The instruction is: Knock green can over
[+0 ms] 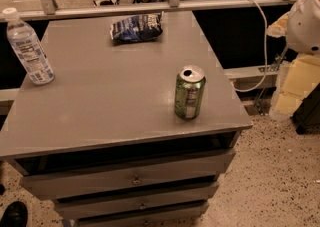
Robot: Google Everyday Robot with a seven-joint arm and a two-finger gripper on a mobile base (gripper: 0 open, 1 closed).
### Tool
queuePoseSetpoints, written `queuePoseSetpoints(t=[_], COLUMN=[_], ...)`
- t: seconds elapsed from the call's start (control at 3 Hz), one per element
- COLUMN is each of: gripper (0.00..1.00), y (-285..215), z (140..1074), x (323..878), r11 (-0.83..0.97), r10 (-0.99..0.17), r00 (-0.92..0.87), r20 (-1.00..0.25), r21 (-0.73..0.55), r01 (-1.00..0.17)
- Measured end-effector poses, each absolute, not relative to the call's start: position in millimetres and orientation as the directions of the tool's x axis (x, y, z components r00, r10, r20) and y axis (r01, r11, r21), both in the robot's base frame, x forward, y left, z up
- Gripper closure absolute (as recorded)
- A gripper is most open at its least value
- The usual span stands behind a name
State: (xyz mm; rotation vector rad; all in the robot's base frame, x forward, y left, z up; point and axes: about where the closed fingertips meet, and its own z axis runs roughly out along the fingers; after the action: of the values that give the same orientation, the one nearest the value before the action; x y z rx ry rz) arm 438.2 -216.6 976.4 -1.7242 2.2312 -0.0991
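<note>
The green can [189, 93] stands upright on the grey cabinet top [115, 81], near its front right corner. It has a silver top with an open mouth and a pale label patch facing me. My gripper is in view, open. A white rounded part of my arm [306, 21] shows at the upper right edge, well away from the can and to its right.
A clear plastic water bottle [28, 47] stands at the left edge of the top. A dark blue snack bag [136, 27] lies at the back middle. Drawers [130, 176] sit below the top. A metal rail [150, 7] and a white cable [262, 41] run behind. The yellowish blocks [296, 86] at right are my gripper's fingers.
</note>
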Motion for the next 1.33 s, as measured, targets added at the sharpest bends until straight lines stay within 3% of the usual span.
queuePoseSetpoints(t=[0.67,1.33], gripper=[0.00,0.00], y=[-212.3,-190.5], z=[973.2,908.7], x=[440.1,473.0], r11=[0.268,0.280], r10=[-0.939,-0.782], r00=[-0.197,-0.135], r20=[-0.281,-0.608], r21=[-0.240,-0.150], r01=[-0.933,-0.948])
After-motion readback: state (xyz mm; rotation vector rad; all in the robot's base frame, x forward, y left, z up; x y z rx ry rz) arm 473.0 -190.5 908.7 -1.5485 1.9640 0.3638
